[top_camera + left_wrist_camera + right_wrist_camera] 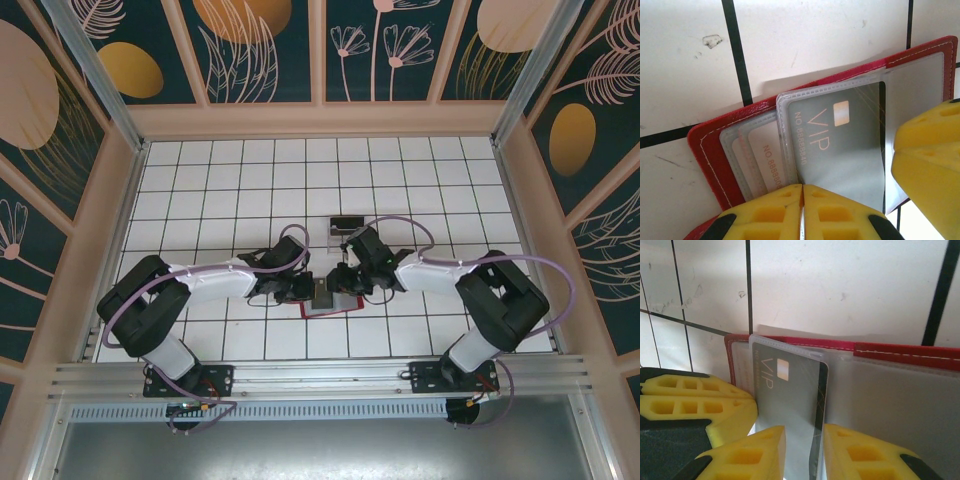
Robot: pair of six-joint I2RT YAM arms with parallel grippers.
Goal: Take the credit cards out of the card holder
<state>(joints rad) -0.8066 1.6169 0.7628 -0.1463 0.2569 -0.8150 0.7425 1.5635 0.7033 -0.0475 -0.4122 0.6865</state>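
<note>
White tiled table [230,180] with black grid lines, enclosed by walls with dark botanical panels [250,50].

Card holder [730,135]: red, stitched edge, lying open and flat on the tiles at the middle of the table, between the two arms. Its clear sleeves [915,85] face up.

Contents: one sleeve leaf, raised slightly off the others, holds a dark card marked VIP [840,150] with a small pale chip patch. The card's dark long edge shows at the sleeve's open side. A second sleeve beneath and beside it holds a pale card [767,160] with a printed number, partly covered by the dark card's sleeve.

Left gripper [802,212]: yellow fingers pressed together at the near edge of the sleeves. Whether a sleeve is nipped between them cannot be told.

Right gripper [804,440]: fingers narrowly apart, standing over the dark card's sleeve at the side opposite the left gripper. Contact with the card cannot be confirmed.

Clear box [345,232]: just beyond the grippers, apart from the card holder. A dark item sits at its far side, too small to identify.
</note>
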